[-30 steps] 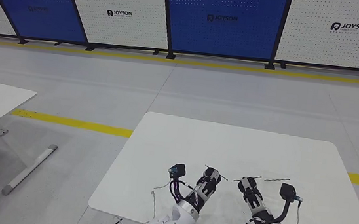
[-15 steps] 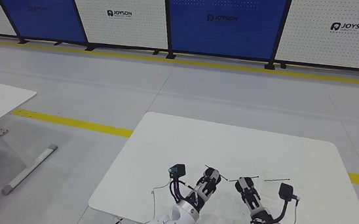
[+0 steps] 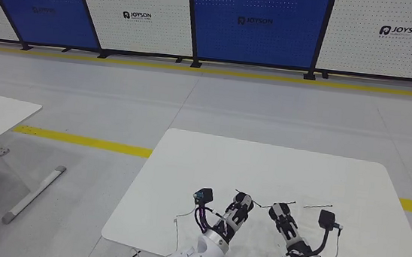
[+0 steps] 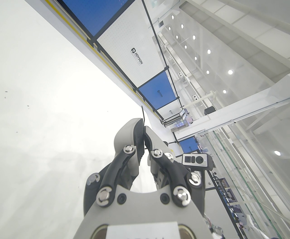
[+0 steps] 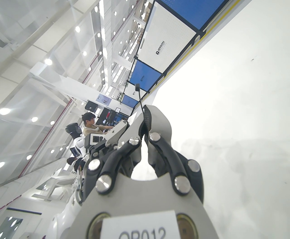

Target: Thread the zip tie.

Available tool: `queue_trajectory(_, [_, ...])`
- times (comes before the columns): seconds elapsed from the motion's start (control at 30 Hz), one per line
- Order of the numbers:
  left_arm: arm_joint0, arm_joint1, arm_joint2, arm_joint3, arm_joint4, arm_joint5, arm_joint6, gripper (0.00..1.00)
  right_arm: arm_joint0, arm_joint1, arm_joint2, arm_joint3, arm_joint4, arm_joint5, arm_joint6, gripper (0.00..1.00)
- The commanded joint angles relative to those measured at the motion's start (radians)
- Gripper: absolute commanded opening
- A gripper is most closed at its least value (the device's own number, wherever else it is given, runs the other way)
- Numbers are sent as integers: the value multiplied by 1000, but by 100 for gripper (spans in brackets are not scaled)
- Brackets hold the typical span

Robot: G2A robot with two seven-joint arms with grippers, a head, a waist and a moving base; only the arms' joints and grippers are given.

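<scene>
Both over the front of the table (image 3: pixel 277 166): left gripper (image 4: pixel 143 126) pinches a zip tie (image 4: pixel 142 113) tail, right gripper (image 5: pixel 145 113) a headed end (image 5: pixel 137 86); the rest is hard to trace.

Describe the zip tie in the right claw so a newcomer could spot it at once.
Find the white table and look along its near edge. There the right claw is shut on a thin black zip tie. Unlike the plain strip poking from the left claw, it ends in a small blocky head.
</scene>
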Motion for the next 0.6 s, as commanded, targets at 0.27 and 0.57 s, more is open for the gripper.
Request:
queue_trajectory(0.27, [0, 0, 0, 0, 0, 0, 0, 0, 4, -2, -2, 5, -3, 5, -3, 0])
queue_trajectory(0.57, [0, 0, 0, 0, 0, 0, 0, 0, 8, -7, 0, 11, 7, 10, 0, 0])
